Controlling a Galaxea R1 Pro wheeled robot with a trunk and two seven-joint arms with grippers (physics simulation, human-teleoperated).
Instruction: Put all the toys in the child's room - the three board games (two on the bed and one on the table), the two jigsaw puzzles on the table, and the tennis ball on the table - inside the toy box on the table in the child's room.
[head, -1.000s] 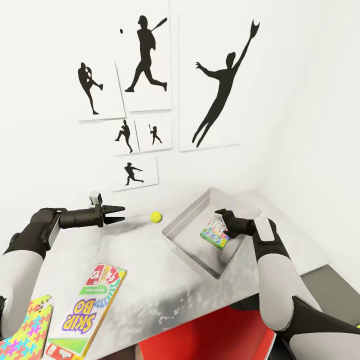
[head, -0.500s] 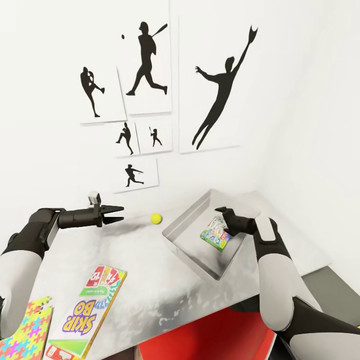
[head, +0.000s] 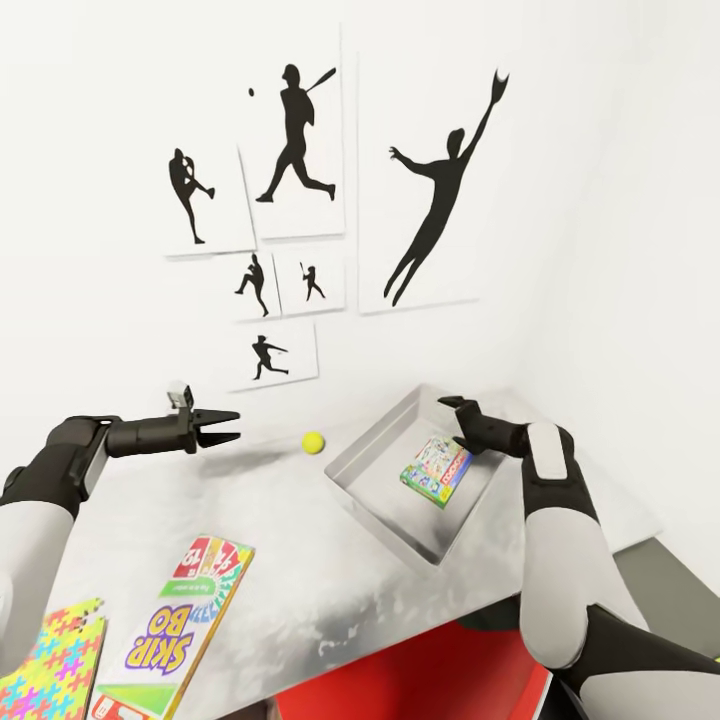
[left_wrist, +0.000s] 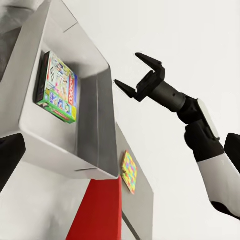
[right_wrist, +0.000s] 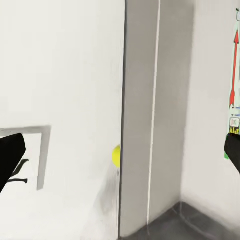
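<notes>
the toy box (head: 380, 505) is sitting angled on the table (head: 290, 580), its sloping walls standing round a mostly bare floor; one small board game (head: 437, 472) is lying inside toward the right wall. the right gripper (head: 451, 404) is hanging over the far rim with its jaws spread. the tennis ball (head: 313, 441) is resting on bare tabletop between the box and the left gripper (head: 228, 425). the wall (head: 120, 330) is closing off the far side.

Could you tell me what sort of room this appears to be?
Likely a child's bedroom or playroom: baseball silhouette posters cover the white wall, and the table holds a Skip-Bo game, a jigsaw puzzle and a tennis ball.
</notes>
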